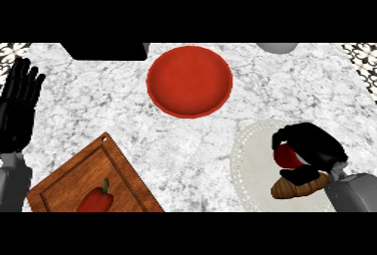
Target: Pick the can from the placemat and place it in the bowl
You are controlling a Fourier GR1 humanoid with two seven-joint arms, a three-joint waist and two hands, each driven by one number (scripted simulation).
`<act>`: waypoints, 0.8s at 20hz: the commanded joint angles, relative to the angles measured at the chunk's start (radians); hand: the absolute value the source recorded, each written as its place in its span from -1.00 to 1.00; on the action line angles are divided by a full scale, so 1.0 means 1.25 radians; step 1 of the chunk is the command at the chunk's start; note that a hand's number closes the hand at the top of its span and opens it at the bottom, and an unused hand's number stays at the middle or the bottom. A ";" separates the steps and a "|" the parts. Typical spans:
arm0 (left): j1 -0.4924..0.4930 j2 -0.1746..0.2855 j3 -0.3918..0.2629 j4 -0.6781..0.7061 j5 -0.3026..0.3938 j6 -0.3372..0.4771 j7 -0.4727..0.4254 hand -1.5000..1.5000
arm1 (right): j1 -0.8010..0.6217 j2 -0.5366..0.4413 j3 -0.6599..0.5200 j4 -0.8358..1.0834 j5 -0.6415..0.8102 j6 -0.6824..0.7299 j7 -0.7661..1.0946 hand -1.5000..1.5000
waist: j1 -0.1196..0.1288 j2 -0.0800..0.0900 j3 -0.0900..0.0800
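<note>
While the right hand (313, 145) curls its fingers round the red can (285, 157), the can looks to sit on the white placemat (254, 149), down and to the right of the red bowl (190, 82). A brown croissant (298, 187) lies just beside the can, on the side away from the bowl. The left hand (18, 102) rests open, far left of the bowl. This looks like the grab step. Next the can must go up, across to over the bowl, then down inside.

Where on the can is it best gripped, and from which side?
Probably round the side wall of the can, coming from the right, where the right hand curls round it; a pastry lies close on its near side, and the round wall suits a wrapping hold.
</note>
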 commanded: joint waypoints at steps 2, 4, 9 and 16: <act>-0.028 -0.004 -0.004 -0.042 0.002 0.004 0.070 0.00 | -0.038 0.021 -0.018 0.088 0.042 -0.060 -0.067 1.00 | 0.000 0.005 0.005; -0.037 0.000 0.017 0.050 0.004 -0.019 0.001 0.00 | -0.056 0.001 -0.069 0.130 0.028 -0.063 -0.083 1.00 | -0.001 0.006 0.005; -0.037 -0.023 -0.018 -0.007 -0.005 -0.010 -0.005 0.00 | -0.148 -0.161 -0.269 0.427 -0.043 -0.091 -0.161 1.00 | 0.042 0.029 0.010; -0.046 -0.019 -0.008 0.049 -0.007 -0.020 -0.023 0.00 | -0.341 -0.203 -0.298 0.741 -0.002 -0.206 -0.285 1.00 | 0.048 0.026 0.008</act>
